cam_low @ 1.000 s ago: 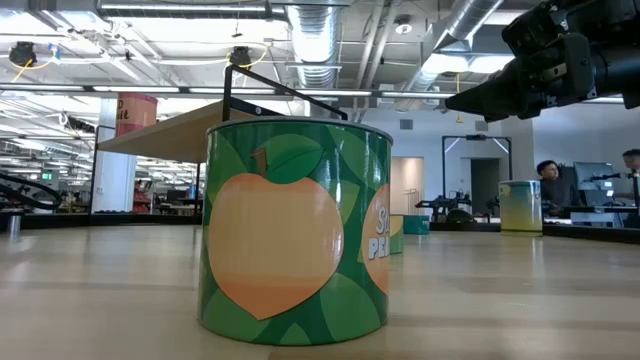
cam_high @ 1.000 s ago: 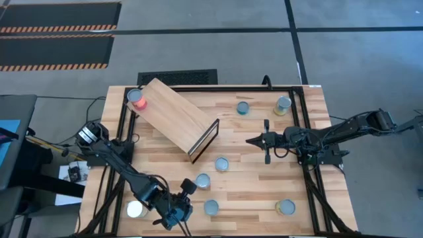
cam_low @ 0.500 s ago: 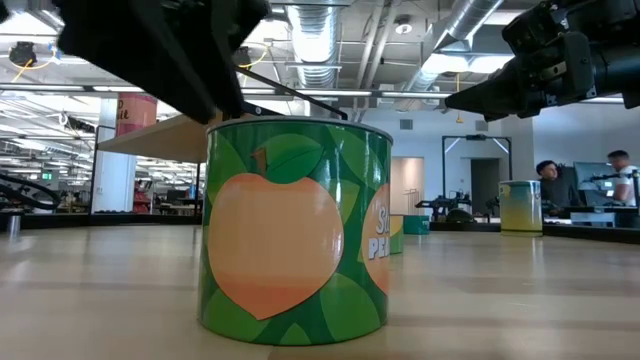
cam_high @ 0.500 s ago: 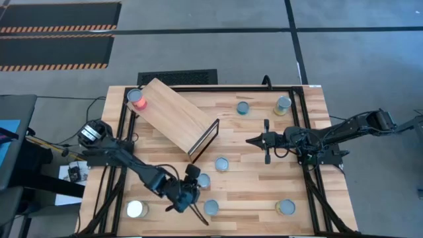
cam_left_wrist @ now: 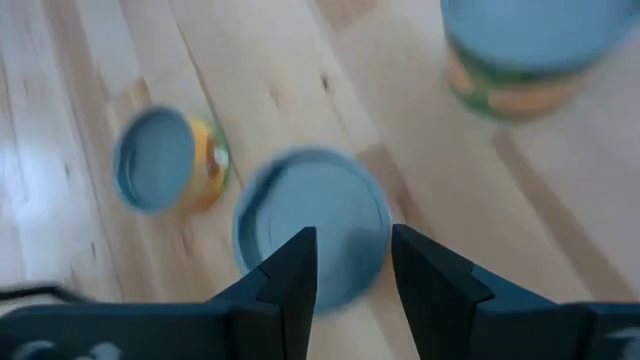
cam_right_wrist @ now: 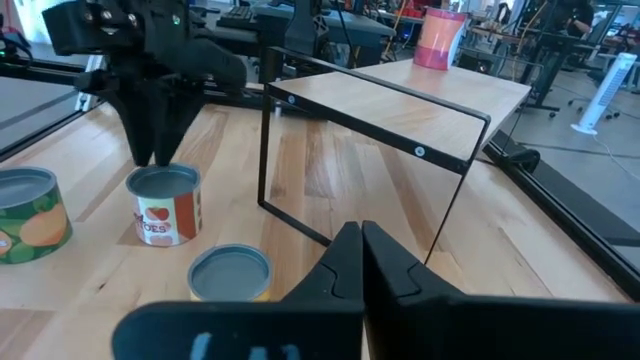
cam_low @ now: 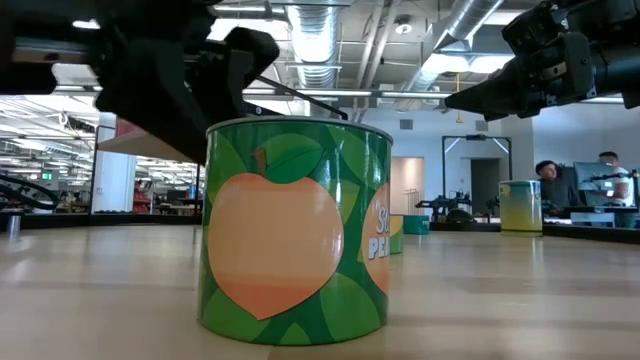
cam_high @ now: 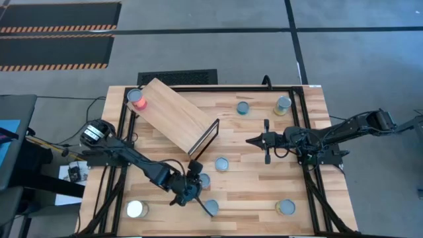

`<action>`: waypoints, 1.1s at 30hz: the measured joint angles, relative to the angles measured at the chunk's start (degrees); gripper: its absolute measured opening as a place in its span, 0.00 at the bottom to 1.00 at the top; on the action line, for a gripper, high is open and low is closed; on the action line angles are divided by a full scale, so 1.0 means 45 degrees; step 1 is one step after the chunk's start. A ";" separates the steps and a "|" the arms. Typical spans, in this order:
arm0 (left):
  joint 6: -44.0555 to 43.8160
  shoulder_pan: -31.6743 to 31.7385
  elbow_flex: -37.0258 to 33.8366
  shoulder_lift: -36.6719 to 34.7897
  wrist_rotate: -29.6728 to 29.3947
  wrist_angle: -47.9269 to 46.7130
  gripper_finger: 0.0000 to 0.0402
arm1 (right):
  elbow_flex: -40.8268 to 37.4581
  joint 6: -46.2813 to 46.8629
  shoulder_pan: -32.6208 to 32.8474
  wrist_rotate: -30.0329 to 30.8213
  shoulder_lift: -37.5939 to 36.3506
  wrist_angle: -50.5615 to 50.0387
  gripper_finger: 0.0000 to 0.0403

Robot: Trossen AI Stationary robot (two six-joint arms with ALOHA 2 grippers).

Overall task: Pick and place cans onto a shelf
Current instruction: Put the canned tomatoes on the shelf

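Note:
The shelf (cam_high: 173,114), a light wooden board on a black frame, stands at the table's far left with a pink-red can (cam_high: 137,99) on its far end. Several other cans stand upright on the table. My left gripper (cam_high: 197,182) hangs open just over a red-and-white can (cam_right_wrist: 165,206), whose blue lid (cam_left_wrist: 312,222) shows between the fingers; I see no touch. A yellow-sided can (cam_left_wrist: 168,160) and a green peach can (cam_low: 295,230) stand close by. My right gripper (cam_high: 250,140) waits shut over the table's middle right.
More cans stand at the far right (cam_high: 243,108) (cam_high: 283,104), the near right (cam_high: 285,207) and the near left (cam_high: 135,209). The shelf's black end frame (cam_right_wrist: 360,165) stands just beyond the left gripper. People sit in the room behind the table (cam_low: 548,180).
My left gripper has swung from the table's near edge, left of the middle, toward the far edge and the right, sinking over the red-and-white can. The cans have stayed where they were.

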 joint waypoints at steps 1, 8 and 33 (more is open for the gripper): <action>0.0088 0.0040 0.0033 0.0143 0.0009 0.0165 0.30 | 0.0000 0.0042 0.0000 0.0000 0.0000 -0.0022 0.02; 0.0186 0.0039 0.0034 0.0383 -0.0022 -0.0005 0.17 | 0.0005 0.0003 0.0000 0.0000 0.0000 0.0074 0.02; 0.0417 -0.0291 0.2365 -0.1656 0.2661 0.0175 0.01 | 0.0000 -0.0016 -0.0087 -0.0005 0.0000 -0.0022 0.02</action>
